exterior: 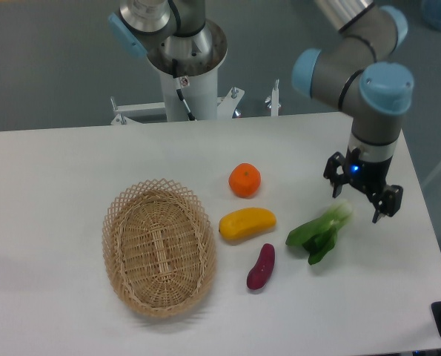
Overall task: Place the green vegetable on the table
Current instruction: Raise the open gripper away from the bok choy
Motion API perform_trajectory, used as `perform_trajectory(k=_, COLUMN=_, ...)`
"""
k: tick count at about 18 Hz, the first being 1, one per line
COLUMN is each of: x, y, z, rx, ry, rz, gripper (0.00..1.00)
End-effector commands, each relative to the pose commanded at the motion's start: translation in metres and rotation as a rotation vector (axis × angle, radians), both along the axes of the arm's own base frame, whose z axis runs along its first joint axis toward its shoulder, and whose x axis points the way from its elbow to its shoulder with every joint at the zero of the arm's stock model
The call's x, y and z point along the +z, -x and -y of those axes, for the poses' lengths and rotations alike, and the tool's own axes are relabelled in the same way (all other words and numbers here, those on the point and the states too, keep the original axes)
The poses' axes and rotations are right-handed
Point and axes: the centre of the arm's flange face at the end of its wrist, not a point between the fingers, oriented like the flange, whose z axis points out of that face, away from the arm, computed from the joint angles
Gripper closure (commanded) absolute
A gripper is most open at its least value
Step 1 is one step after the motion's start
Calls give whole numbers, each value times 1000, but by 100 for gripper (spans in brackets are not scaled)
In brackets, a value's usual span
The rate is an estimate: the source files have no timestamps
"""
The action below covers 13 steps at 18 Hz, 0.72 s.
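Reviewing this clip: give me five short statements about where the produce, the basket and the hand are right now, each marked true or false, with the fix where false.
1. The green vegetable lies on the table. True.
2. The wicker basket holds the orange. False: nothing is in it; the orange sits on the table.
3. The hand is shut on the vegetable. False: its fingers are spread, above the pale stem end.
4. The yellow fruit lies between the orange and the purple eggplant. True.
5. The eggplant touches the basket. False: they are apart.
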Motion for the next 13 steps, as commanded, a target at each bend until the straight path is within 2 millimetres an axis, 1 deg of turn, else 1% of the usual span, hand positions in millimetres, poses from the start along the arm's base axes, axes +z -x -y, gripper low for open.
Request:
perform_trajectory(k=1, x=7, y=-1, z=0, rx=-1, ry=4, rz=8, gripper=0)
perform_trajectory(k=2, x=9, y=-1, z=2, rx=-6, ry=8, rz=17, gripper=0)
perform_trajectory(k=4, x=15, y=8, z=17, rx=15, ry=13, rz=15, gripper=0)
perform_trajectory(k=5, x=22, y=8, z=22, rx=21, ry=13, rz=10, gripper=0)
perform_trajectory(k=13, x=24, y=9, z=27, rx=13, ry=20, rz=8, gripper=0)
